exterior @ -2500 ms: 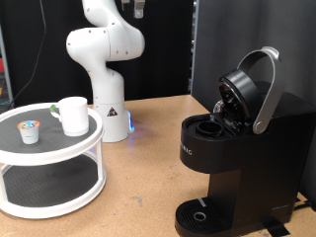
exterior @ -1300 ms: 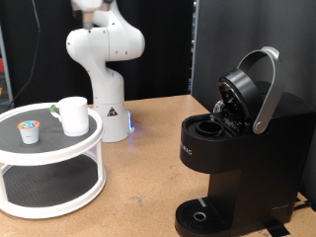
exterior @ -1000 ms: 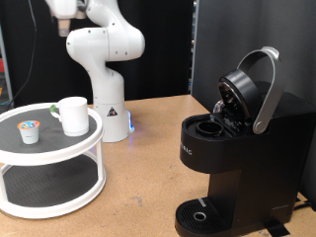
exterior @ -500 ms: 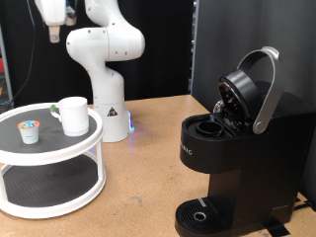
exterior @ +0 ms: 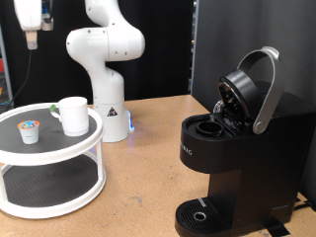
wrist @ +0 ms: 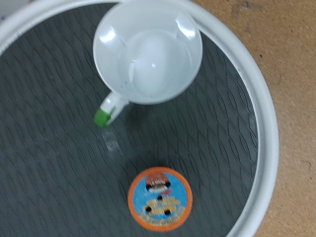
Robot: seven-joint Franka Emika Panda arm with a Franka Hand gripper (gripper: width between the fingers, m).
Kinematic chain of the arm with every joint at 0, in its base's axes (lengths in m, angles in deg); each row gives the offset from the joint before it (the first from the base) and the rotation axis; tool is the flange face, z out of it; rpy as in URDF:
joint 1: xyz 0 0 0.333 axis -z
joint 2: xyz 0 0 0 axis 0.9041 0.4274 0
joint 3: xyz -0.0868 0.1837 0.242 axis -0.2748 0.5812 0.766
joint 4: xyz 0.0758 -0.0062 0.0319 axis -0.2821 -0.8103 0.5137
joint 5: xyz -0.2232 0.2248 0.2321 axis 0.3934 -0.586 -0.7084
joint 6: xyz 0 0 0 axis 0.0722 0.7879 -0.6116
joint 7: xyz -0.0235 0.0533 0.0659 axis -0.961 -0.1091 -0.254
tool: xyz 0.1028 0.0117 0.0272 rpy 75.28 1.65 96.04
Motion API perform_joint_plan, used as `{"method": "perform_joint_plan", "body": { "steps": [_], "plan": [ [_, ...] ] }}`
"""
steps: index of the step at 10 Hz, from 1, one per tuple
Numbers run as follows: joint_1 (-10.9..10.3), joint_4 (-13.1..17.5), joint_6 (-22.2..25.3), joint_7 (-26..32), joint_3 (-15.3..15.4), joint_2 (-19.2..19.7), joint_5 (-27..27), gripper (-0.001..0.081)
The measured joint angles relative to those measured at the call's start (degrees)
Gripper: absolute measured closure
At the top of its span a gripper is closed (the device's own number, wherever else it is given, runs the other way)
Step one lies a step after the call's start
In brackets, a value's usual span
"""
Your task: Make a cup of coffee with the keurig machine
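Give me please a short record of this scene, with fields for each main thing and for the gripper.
gripper: high at the exterior view's top left, above the round tray, holding nothing visible
cup: upright on the tray's top tier, empty
pod: on the same tier, apart from the cup
keurig machine: lid raised, pod chamber open

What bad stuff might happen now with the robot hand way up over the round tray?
1. The cup and the small pod sit close together on the round tray; reaching for one might bump the other.
2. The gripper hangs high above the tray, so a slightly off descent could hit the cup's rim.
3. The keurig machine stands open; its raised lid might catch a passing arm.
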Motion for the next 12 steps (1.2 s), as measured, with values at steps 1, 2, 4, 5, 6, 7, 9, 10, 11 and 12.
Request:
{"method": "perform_joint_plan", "body": {
  "steps": [1,2,4,5,6,7,9,10,11,12],
  "plan": [
    [0.00,-0.14,-0.75,0.08,-0.61,0.06,0.35,0.0001],
    [0.00,-0.17,-1.15,0.09,-0.93,0.26,0.44,0.0001],
    [0.00,-0.17,-1.19,0.08,-1.28,1.00,0.45,0.0001],
    [0.01,-0.12,-0.46,0.08,-1.38,1.33,0.46,0.0001],
    [0.00,0.02,0.25,0.08,-1.38,1.47,0.47,0.0001],
    [0.00,-0.03,0.15,0.08,-1.38,1.47,0.47,0.0001],
    [0.01,-1.90,-3.68,0.08,-1.68,1.43,1.04,0.0001],
    [0.05,-3.90,-7.13,0.08,-2.27,1.43,1.72,0.0001],
    [0.15,-6.06,-10.59,0.08,-3.12,1.43,2.16,0.0001],
    [0.32,-8.12,-13.65,0.08,-4.07,1.45,2.77,0.0001]
  ]
}}
